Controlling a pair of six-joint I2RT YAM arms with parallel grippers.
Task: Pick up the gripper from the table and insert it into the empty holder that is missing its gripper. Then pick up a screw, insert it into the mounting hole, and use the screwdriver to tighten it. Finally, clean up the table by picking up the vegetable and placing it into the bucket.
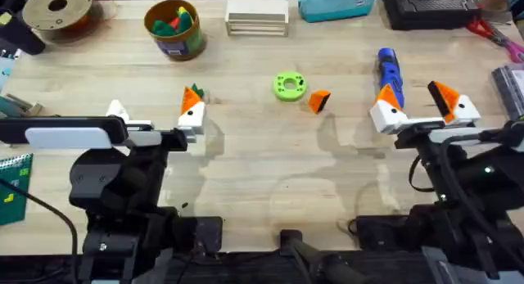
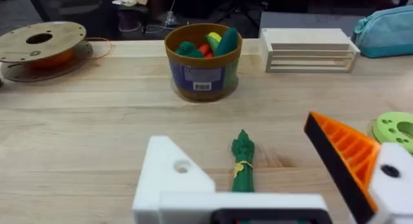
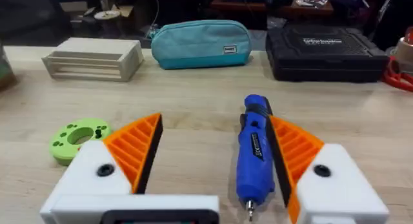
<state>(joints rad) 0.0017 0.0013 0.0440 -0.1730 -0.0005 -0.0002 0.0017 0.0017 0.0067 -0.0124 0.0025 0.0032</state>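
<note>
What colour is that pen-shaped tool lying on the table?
The screwdriver is blue with a thin metal bit, clearest in the right wrist view.

Table (image 1: pixel 246 165) bears screwdriver (image 1: pixel 390 73) (blue), bucket (image 1: pixel 174 28).

Blue screwdriver (image 3: pixel 253 150) with a metal bit; ribbed orange gripper pads on white bases (image 3: pixel 303 161); loose orange wedge (image 1: pixel 319 100); bright green disc (image 1: pixel 289 86); dark green vegetable (image 2: pixel 242 162); yellow-rimmed, blue-sided bucket (image 2: pixel 202 61); teal pouch (image 3: pixel 201 44); pale wooden table (image 1: pixel 262 169).
</note>
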